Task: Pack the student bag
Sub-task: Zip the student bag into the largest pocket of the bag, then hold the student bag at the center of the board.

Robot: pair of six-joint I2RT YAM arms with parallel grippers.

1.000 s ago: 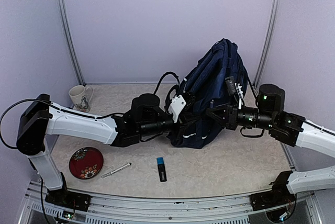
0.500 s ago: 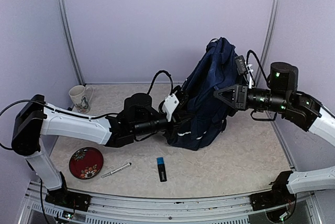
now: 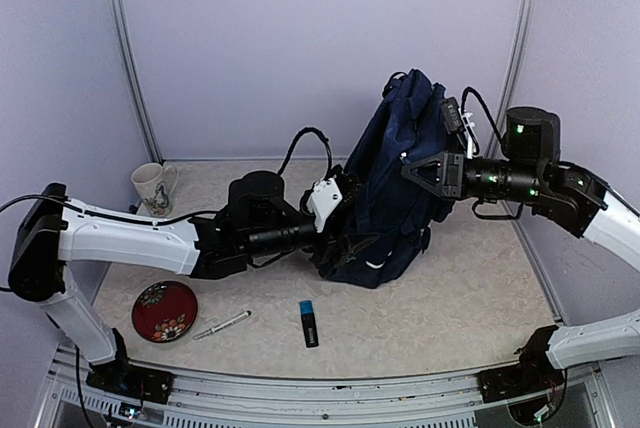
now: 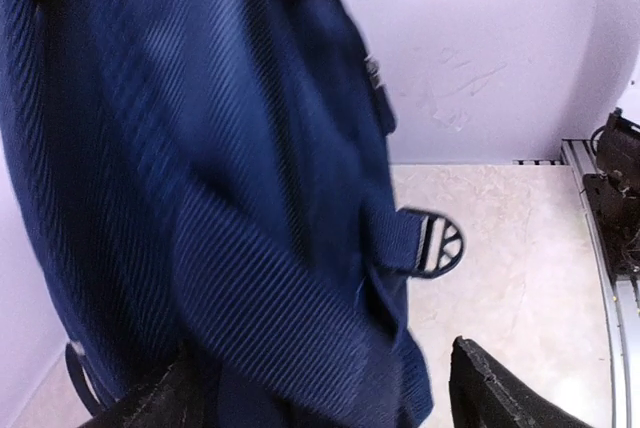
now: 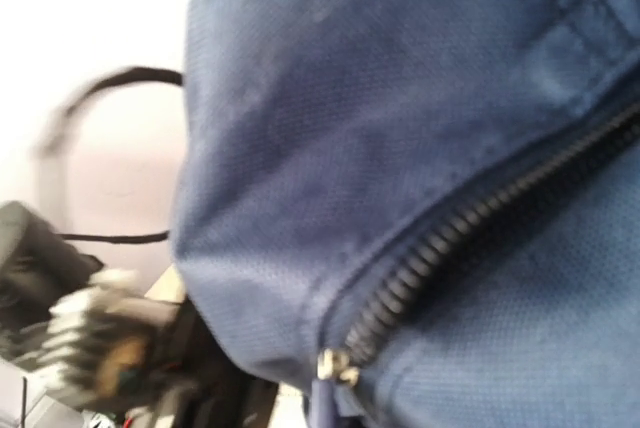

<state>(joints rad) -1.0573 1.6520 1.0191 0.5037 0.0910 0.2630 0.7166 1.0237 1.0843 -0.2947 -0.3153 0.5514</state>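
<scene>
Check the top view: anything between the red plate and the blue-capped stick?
Yes. A silver pen lies between the red plate and the blue-capped stick, touching neither. It shows only in the top external view.

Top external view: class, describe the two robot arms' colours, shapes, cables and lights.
The left arm and right arm have white tubular links with black cylindrical joints and wrists. Thin black cables loop beside them. Green lights glow on the right arm's joints.
</scene>
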